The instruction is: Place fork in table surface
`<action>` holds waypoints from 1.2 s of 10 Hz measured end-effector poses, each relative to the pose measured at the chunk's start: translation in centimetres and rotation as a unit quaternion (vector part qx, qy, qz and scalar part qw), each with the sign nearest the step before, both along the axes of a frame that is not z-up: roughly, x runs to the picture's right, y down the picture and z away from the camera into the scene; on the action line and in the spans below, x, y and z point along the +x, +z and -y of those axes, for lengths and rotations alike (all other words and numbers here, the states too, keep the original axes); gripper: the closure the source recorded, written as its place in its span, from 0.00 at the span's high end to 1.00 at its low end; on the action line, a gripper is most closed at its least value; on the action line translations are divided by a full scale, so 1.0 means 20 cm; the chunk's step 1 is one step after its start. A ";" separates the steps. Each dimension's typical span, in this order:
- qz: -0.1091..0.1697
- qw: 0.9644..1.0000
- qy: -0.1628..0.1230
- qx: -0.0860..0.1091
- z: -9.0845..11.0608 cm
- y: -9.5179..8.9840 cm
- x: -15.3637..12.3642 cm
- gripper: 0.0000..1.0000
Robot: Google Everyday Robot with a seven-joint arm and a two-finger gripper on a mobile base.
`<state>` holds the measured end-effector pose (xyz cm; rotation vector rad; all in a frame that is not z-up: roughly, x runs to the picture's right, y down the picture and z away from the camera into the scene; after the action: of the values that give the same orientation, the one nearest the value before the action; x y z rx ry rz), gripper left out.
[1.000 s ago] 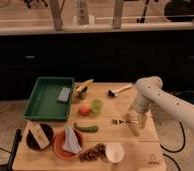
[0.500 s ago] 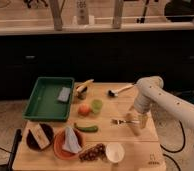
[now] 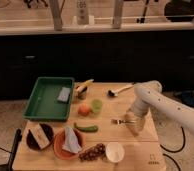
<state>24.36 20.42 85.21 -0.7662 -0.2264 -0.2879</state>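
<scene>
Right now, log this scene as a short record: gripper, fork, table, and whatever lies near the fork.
gripper: gripper low over the table's right side, at one end of the fork
fork: fork at table level beside the gripper; held or released cannot be told
table surface: table surface light wood
left of fork: green pepper
behind fork: dark-headed utensil
far left: green tray

The gripper [image 3: 133, 125], in smooth pale plastic, sits low over the matt tan wooden table surface [image 3: 115, 106]. Just beside it lies the thin silvery metal fork [image 3: 120, 120] (faintly glossy).
</scene>
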 end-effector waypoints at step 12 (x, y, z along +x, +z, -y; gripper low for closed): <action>0.031 0.999 -0.020 -0.006 -0.04 0.08 -0.15 0.33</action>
<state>21.28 21.26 86.75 -0.7754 -0.2727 -0.3480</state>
